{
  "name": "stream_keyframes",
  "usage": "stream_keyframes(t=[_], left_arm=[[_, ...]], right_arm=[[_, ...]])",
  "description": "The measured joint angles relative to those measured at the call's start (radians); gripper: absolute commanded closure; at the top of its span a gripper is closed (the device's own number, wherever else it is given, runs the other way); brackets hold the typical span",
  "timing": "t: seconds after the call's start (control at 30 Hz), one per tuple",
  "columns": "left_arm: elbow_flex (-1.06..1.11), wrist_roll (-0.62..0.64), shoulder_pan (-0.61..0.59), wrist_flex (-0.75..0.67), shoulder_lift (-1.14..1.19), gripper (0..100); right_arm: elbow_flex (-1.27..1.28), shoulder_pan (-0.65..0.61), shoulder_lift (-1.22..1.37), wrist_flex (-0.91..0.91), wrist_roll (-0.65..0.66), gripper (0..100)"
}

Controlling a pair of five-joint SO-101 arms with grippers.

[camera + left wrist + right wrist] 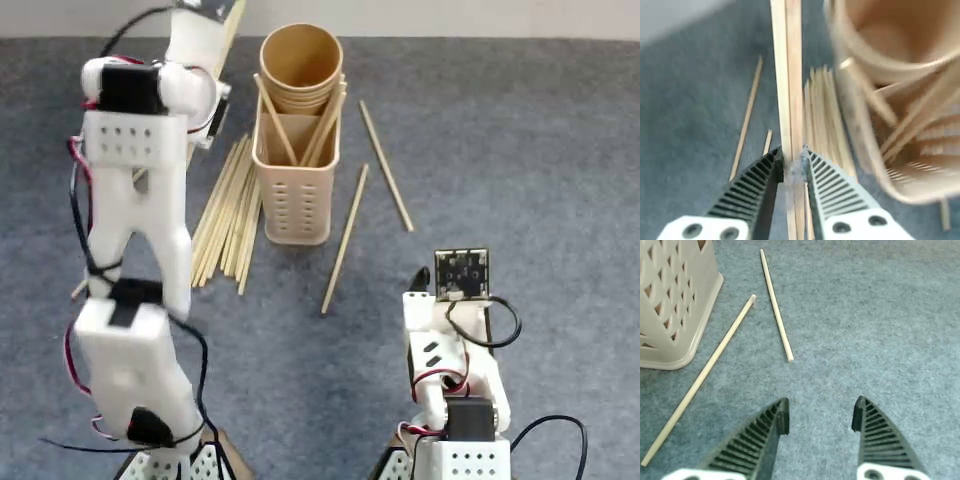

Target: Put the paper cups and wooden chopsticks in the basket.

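Stock on the grey table (pixel 540 130): a beige perforated basket (pixel 293 195) is standing upright toward the far middle. Nested paper cups (pixel 300 62) are sitting mouth up in its far end, and a few slanted chopsticks (pixel 322 128) are leaning inside it in front of them. A pile of chopsticks (pixel 228 215) is lying flat on the table just beside the basket, on the left arm's side, fanned out roughly alongside its wall. Two loose sticks are lying on the other side: the nearer chopstick (pixel 345 240) is resting close to the basket's corner, and the farther chopstick (pixel 386 168) is lying apart from it at an angle, neither touching the basket. The left claw (pixel 792 159) is clenching a held pair of chopsticks (pixel 790 70), pinching them side by side between its ribbed fingers (pixel 829 180); the pair is running straight out past the fingertips, above the pile and next to the basket's rim. The right claw (pixel 821 401) is hanging released, jaws spread wide over bare table on the near side, gripping nothing, with both loose sticks lying ahead of it.
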Motion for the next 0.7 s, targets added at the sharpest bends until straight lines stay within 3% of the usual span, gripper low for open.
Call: stream_keyframes(t=[0.37,0.7], left_arm=[[0.000,0.140,0.227,-0.292,-0.279,100],[0.034,0.163,0.399,-0.072,-0.623,100]], right_arm=[[0.000,0.000,0.000,0.000,0.000,78.5],[0.000,0.000,0.000,0.000,0.000,78.5]])
